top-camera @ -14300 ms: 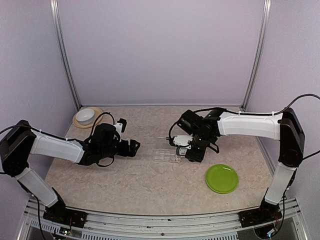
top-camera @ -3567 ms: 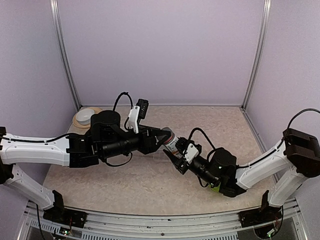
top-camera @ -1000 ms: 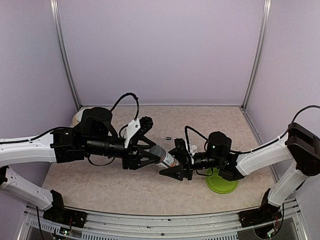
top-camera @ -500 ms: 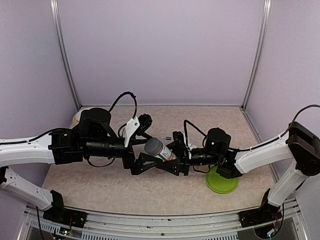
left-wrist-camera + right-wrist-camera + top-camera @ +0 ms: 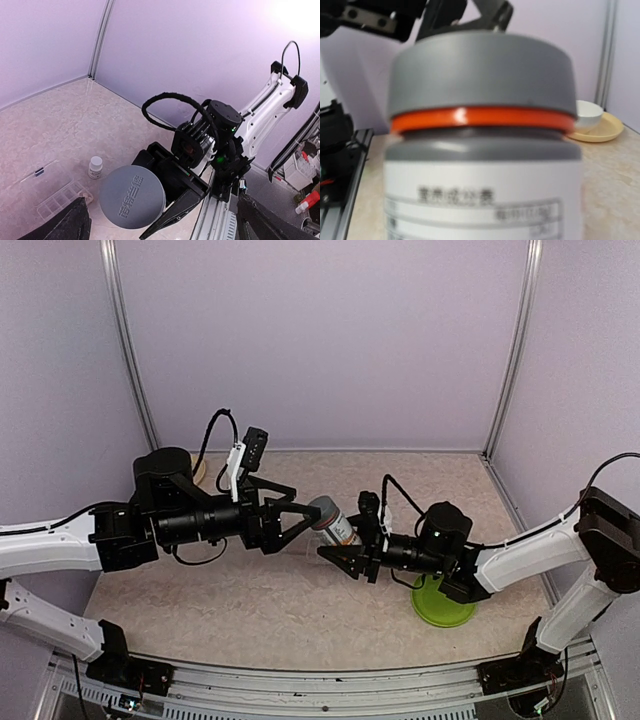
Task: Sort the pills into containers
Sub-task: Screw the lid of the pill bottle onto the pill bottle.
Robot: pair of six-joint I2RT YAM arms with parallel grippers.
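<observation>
Hanging clamped in the right gripper (image 5: 345, 542), the bottle (image 5: 334, 524) is presented cap (image 5: 132, 196) first, just ahead of the left gripper (image 5: 300, 518), jaws spread wide (no contact); closed off-centre, the bottle could be knocked loose.

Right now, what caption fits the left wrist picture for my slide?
Right end effector grips a round grey-capped bottle; a clear plastic compartment box and small white bottle lie beyond.
</observation>
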